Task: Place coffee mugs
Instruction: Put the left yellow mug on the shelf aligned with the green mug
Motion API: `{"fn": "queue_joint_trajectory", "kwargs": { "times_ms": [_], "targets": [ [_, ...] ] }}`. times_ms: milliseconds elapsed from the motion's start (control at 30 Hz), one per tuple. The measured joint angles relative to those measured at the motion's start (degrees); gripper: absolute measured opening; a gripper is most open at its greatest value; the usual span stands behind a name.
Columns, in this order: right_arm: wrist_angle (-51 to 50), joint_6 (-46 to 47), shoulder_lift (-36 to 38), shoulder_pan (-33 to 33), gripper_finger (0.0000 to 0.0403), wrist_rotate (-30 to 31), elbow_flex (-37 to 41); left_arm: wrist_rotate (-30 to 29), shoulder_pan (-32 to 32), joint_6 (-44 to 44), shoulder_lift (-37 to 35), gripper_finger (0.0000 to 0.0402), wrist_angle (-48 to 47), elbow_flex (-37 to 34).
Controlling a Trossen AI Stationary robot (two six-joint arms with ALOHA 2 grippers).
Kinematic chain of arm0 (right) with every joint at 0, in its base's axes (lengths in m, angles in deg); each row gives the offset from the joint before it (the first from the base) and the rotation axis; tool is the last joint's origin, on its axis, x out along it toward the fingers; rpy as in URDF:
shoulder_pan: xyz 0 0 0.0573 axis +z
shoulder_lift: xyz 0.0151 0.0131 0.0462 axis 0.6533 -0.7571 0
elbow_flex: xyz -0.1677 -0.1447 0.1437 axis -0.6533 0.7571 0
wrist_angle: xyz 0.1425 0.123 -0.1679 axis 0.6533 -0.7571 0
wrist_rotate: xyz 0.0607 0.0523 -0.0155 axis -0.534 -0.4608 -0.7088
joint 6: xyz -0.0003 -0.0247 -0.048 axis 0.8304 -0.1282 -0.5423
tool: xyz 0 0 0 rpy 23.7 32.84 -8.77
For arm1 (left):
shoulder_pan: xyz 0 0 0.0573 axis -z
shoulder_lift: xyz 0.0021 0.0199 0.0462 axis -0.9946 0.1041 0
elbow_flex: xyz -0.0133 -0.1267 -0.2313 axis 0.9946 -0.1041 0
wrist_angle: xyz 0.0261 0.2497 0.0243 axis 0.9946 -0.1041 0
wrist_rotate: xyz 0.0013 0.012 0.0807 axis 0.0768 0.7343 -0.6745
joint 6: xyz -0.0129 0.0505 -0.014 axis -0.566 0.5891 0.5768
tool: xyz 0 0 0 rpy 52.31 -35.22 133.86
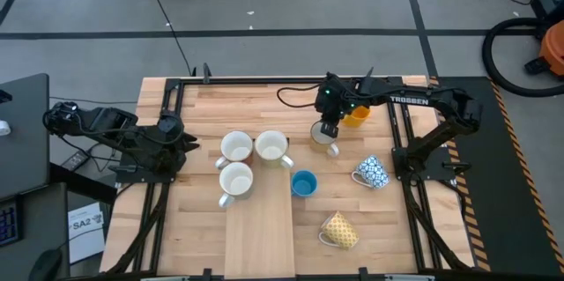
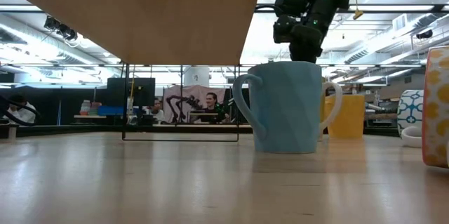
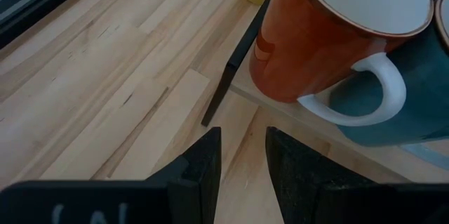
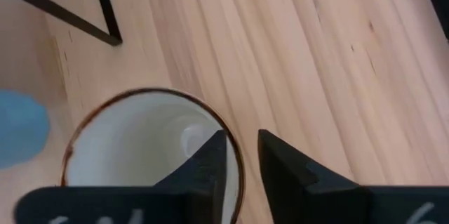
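Note:
A cream mug with a brown rim (image 4: 140, 140) stands upright on the table (image 1: 331, 147). My right gripper (image 4: 242, 143) comes down on it from above, slightly open, one finger inside the mug and one outside. Three mugs with white insides (image 1: 236, 146) (image 1: 271, 146) (image 1: 235, 178) stand upright left of centre, with a bright blue mug (image 2: 286, 104) beside them. A blue-and-white patterned mug (image 1: 372, 173) and a yellow patterned mug (image 1: 339, 230) lie on their sides. At the table's left edge my left gripper (image 3: 243, 136) waits open, with an orange mug (image 3: 316, 34) before it. My right gripper straddles the cream mug's rim (image 4: 237, 161), opposite nothing I can name; a narrow gap shows between the fingers. Whether either finger touches the rim I cannot tell. The mug stands on its base on the table.
A plain yellow mug (image 1: 355, 115) stands just behind the right gripper. A dark mug (image 3: 414, 104) sits against the orange one. Black frame rails (image 1: 167, 114) run along the table's sides. A lighter board (image 1: 260, 237) lies at the near middle. People sit in the room beyond.

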Motion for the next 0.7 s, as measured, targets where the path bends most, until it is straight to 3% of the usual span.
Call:
{"fn": "queue_joint_trajectory", "kwargs": {
  "times_ms": [333,700],
  "targets": [
    [-0.05,0.24,0.0,-0.02,0.0187,0.15,0.0,0.0,0.0,0.0,0.0,0.0119,0.0,0.0],
    [-2.46,-0.38,0.0,0.0,0.0198,0.6,-3.6,-0.02,0.0,0.0,0.0,0.0119,0.0,0.0]
  ]
}}
